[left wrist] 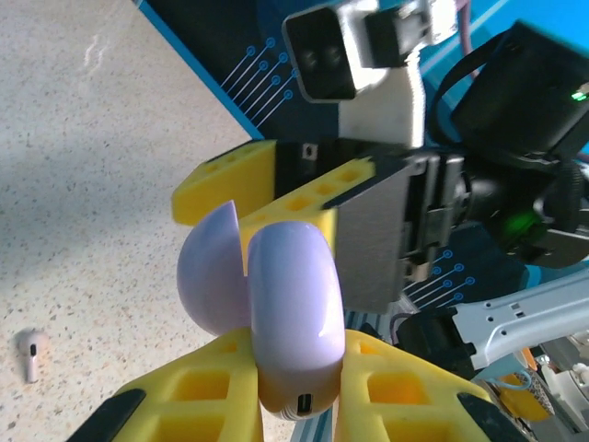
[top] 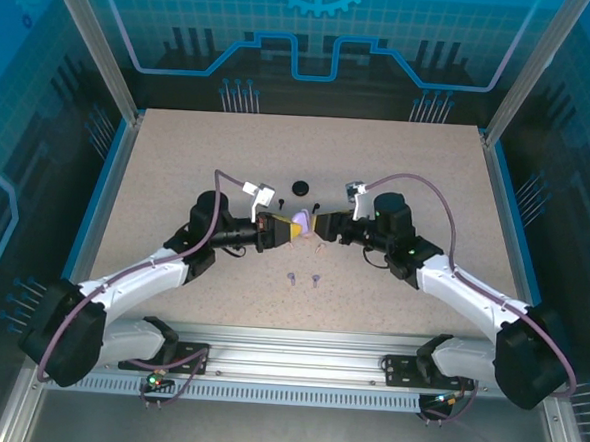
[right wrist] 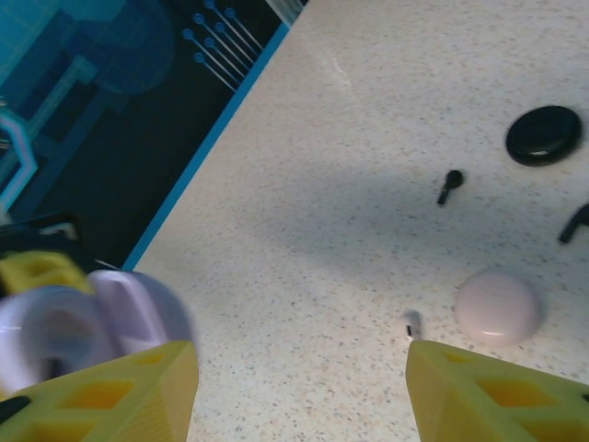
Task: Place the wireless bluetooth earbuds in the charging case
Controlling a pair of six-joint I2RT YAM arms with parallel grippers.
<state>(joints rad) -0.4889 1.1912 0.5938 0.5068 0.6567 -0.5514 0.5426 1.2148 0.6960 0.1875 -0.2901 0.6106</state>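
My left gripper (left wrist: pixel 294 405) is shut on the open lilac charging case (left wrist: pixel 294 304), held up off the table, its lid (left wrist: pixel 210 276) swung to the left. In the top view the left gripper (top: pixel 280 228) and the right gripper (top: pixel 324 226) meet nose to nose at this case (top: pixel 301 222). The right gripper (right wrist: pixel 299 396) stands open, one yellow finger (right wrist: pixel 101 396) beside the lilac case (right wrist: pixel 83 318), nothing between the fingers. A pale earbud (right wrist: pixel 411 322) lies by a pink case (right wrist: pixel 497 307). Two black earbuds (right wrist: pixel 449 184) lie near a black case (right wrist: pixel 543 135). Two lilac earbuds (top: pixel 291 278) lie nearer the bases.
One of the right gripper's yellow fingers (left wrist: pixel 317 189) reaches in beside the lilac case in the left wrist view. A pale earbud (left wrist: pixel 30 353) lies on the speckled table (top: pixel 178 174) below. Blue side walls (top: pixel 97 189) edge the table.
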